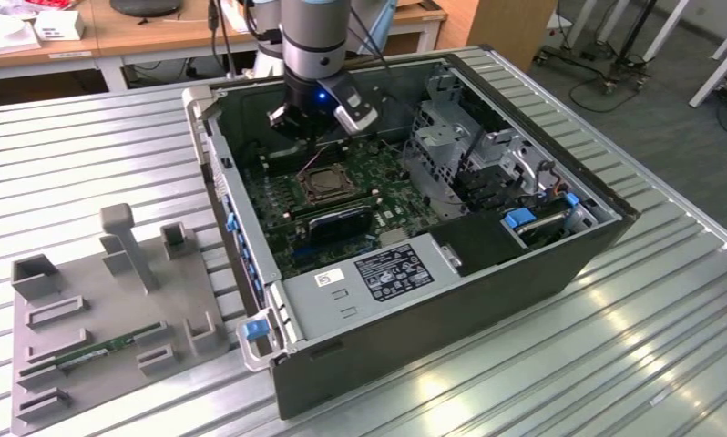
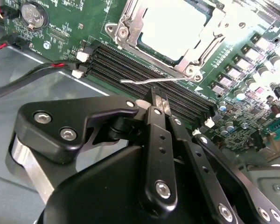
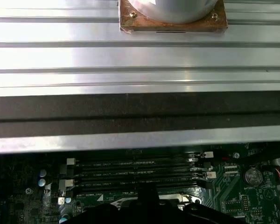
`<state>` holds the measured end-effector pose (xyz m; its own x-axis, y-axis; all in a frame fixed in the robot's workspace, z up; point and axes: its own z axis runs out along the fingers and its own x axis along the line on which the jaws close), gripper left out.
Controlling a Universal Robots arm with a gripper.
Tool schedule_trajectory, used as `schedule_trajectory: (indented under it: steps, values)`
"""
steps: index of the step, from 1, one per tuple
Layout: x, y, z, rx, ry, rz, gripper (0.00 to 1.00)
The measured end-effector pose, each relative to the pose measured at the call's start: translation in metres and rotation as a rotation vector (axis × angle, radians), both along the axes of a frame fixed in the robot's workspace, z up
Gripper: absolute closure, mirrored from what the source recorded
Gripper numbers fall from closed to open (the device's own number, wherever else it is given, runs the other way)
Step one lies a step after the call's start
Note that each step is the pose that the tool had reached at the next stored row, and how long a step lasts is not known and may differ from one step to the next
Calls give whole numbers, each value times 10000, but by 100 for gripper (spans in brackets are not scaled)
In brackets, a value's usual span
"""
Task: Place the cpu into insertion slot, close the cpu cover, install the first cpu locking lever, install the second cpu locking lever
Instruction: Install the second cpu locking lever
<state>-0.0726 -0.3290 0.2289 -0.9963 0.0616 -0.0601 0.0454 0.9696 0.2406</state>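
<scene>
You have the cpu (image 2: 172, 25) seated in the insertion slot (image 1: 327, 185); in the second wrist view its pale metal face shows through the cut-out of the cpu cover (image 2: 130, 18), which lies down flat around it. That looks like the reason the work has shifted to the edge of the socket: chip and cover seem settled, and the latching remains.

One thin wire locking lever (image 2: 149, 80) stands off the socket's side, crossing above the long black memory slots (image 2: 130, 63) rather than tucked under a catch, so I judge it not yet locked. Your pincer (image 2: 158, 95) is clenched, its two narrow fingers pressed together with nothing visible between them, the tips just beside that lever. Squeezed to a slim point like this, it suits nudging a wire better than gripping it. Whether the tips touch the lever I cannot tell.

Around this, the green motherboard (image 2: 65, 28) lies inside the open computer case (image 1: 461, 346), which rests on the ribbed metal surface (image 1: 97, 146). Well apart, toward the exterior view's left, a grey fixture tray (image 1: 97, 291) holds a green memory stick (image 1: 108, 349).
</scene>
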Motion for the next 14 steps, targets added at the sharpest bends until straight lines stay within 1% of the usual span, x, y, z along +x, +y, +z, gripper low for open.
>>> schedule_trajectory:
  steps: [1, 2, 3, 4, 14]
  values:
    - [0, -9, 0, 71, 0, 0, 89]
    - [0, -14, 0, 178, 0, 2, 89]
    - [0, -19, -1, 247, -2, 6, 89]
    - [0, -24, -2, 275, -1, 9, 89]
    - [16, -43, -30, 278, 0, 10, 89]
